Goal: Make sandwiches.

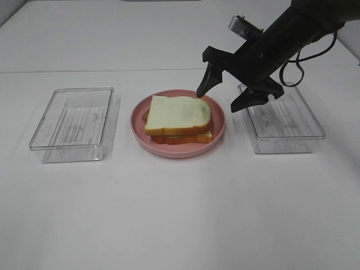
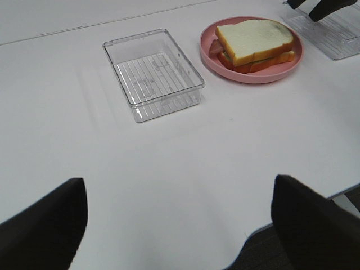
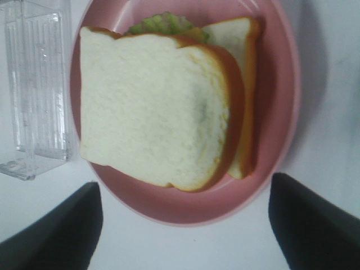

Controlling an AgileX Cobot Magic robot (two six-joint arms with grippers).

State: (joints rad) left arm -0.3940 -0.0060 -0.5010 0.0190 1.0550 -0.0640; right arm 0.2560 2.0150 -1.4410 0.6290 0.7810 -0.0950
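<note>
On the left of the tabletop [image 1: 169, 225] I see an empty tray [image 1: 73, 124]; my left hand [image 2: 180, 225] hangs well back from it, spread and holding nothing. In the middle the sandwich [image 1: 180, 119] sits stacked on the plate [image 1: 216, 135], top slice [image 3: 152, 107] skewed off the bottom slice [image 3: 242, 56], lettuce [image 3: 163, 22] peeking out the far side. My right hand [image 1: 230, 95] hovers spread just above the plate's far right rim, beside the right tray [image 1: 292, 126]. The risk I judge: dropping or swinging that hand could clip the skewed top slice and slide it off, or shove the plate. I can read no labels or writing anywhere.
</note>
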